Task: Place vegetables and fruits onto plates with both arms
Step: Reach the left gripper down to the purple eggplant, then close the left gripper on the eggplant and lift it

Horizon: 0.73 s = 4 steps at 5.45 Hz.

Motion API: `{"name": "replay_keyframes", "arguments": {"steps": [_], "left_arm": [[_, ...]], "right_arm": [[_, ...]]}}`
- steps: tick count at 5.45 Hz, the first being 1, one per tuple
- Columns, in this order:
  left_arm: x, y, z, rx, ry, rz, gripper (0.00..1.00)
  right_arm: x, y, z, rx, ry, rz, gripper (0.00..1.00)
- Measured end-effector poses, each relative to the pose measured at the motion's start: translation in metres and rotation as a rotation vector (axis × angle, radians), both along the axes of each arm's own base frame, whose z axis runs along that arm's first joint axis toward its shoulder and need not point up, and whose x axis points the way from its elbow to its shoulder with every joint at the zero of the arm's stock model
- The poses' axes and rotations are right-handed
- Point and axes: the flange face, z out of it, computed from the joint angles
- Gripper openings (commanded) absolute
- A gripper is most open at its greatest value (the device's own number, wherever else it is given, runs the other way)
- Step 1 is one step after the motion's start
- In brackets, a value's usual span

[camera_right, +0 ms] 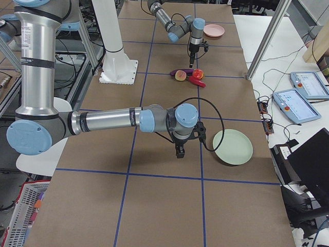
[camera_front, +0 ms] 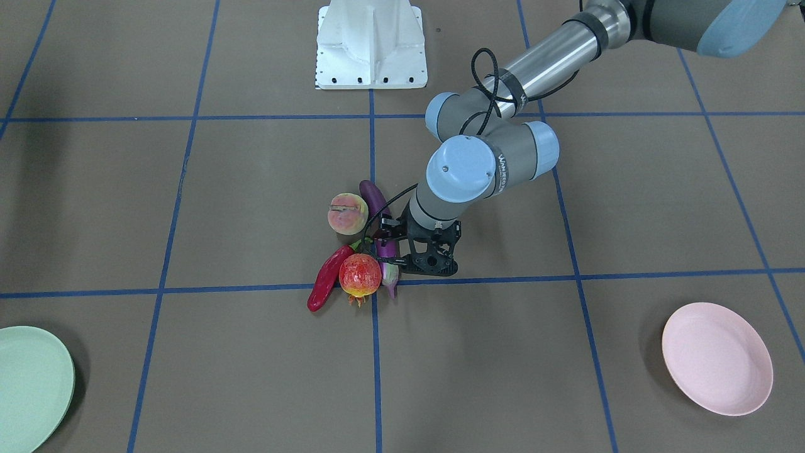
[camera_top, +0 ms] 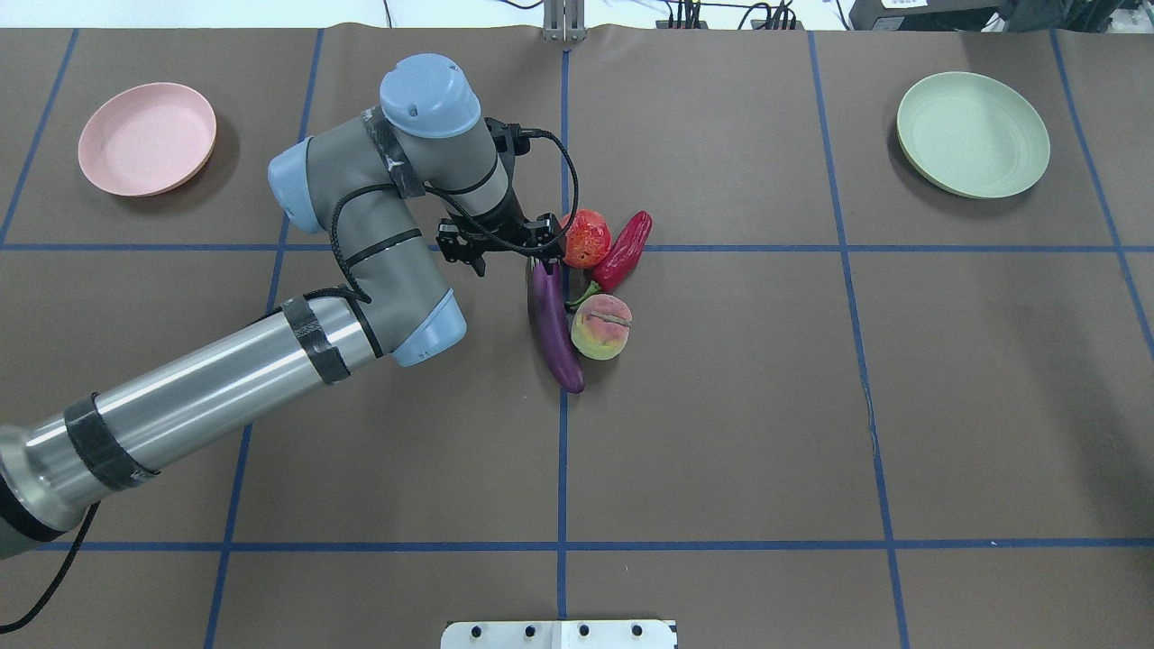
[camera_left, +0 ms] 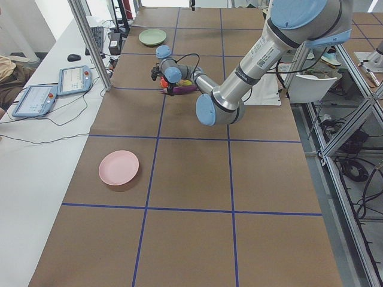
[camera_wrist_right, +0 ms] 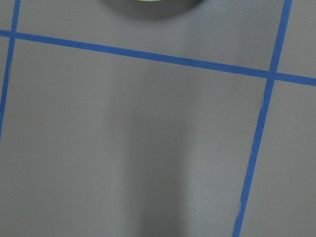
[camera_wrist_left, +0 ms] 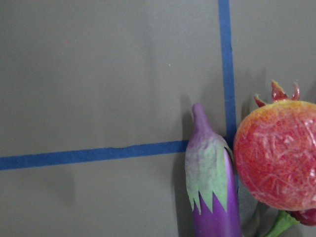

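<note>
The purple eggplant [camera_top: 552, 320], peach [camera_top: 601, 327], pomegranate [camera_top: 587, 238] and red chili [camera_top: 624, 251] lie bunched at the table's middle. My left gripper [camera_top: 514, 252] hangs low over the eggplant's cap end, jaws apart and empty. The left wrist view shows the eggplant cap [camera_wrist_left: 212, 173] beside the pomegranate [camera_wrist_left: 276, 153]. The pink plate [camera_top: 147, 138] is far left and the green plate [camera_top: 974, 133] far right, both bare. My right gripper [camera_right: 179, 153] shows only in the exterior right view, well above the table beside the green plate [camera_right: 232, 146]. It is open.
The white base block [camera_front: 371, 47] stands at the robot's edge. Blue tape lines grid the brown table. Tablets [camera_left: 36, 98] and cables lie on the side bench, with metal frame posts [camera_right: 267, 41] at the table's edge.
</note>
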Motion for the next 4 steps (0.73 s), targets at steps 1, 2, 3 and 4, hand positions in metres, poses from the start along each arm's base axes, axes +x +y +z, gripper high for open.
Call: {"name": "replay_keyframes", "arguments": {"steps": [1, 2, 3, 4], "left_arm": [[0.008, 0.007, -0.001, -0.011, 0.0, 0.005, 1.0], [0.014, 0.011, -0.003, -0.021, 0.0, 0.005, 1.0], [0.021, 0.012, -0.006, -0.025, 0.001, 0.008, 0.96], [0.027, 0.011, -0.008, -0.03, 0.0, 0.01, 0.87]], "right_arm": [[0.0, 0.0, 0.001, -0.002, 0.0, 0.0, 1.0], [0.0, 0.0, 0.001, -0.004, -0.001, 0.0, 1.0], [0.0, 0.0, 0.002, -0.005, -0.001, 0.0, 1.0], [0.0, 0.0, 0.002, -0.006, -0.001, 0.0, 1.0]]}}
